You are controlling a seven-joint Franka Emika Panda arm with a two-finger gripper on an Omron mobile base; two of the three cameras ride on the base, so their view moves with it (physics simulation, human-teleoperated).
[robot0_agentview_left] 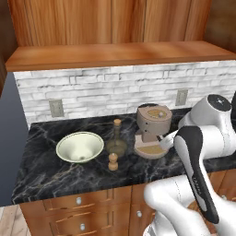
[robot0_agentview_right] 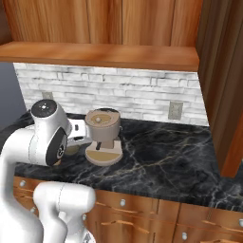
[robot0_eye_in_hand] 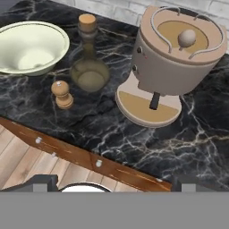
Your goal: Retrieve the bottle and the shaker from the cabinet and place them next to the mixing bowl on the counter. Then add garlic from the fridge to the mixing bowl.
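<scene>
The pale green mixing bowl [robot0_agentview_left: 79,146] [robot0_eye_in_hand: 29,47] sits on the black marble counter [robot0_agentview_left: 46,175]. Just to its right stands the olive glass bottle [robot0_agentview_left: 116,140] [robot0_eye_in_hand: 89,67] with a cork stopper. The small wooden shaker [robot0_agentview_left: 113,162] [robot0_eye_in_hand: 62,94] stands in front of the bottle, near the counter's front edge. My gripper [robot0_eye_in_hand: 116,183] hangs above the counter edge, looking down at these things, open with nothing between its fingertips [robot0_eye_in_hand: 44,181]. No garlic or fridge is in sight.
A tan coffee machine [robot0_agentview_left: 153,130] [robot0_agentview_right: 103,136] [robot0_eye_in_hand: 174,62] stands right of the bottle. An open wooden cabinet hangs overhead above a white brick backsplash [robot0_agentview_right: 118,90]. Drawers [robot0_agentview_left: 78,203] run below the counter. A tall wooden cabinet door hangs open over the counter's right side.
</scene>
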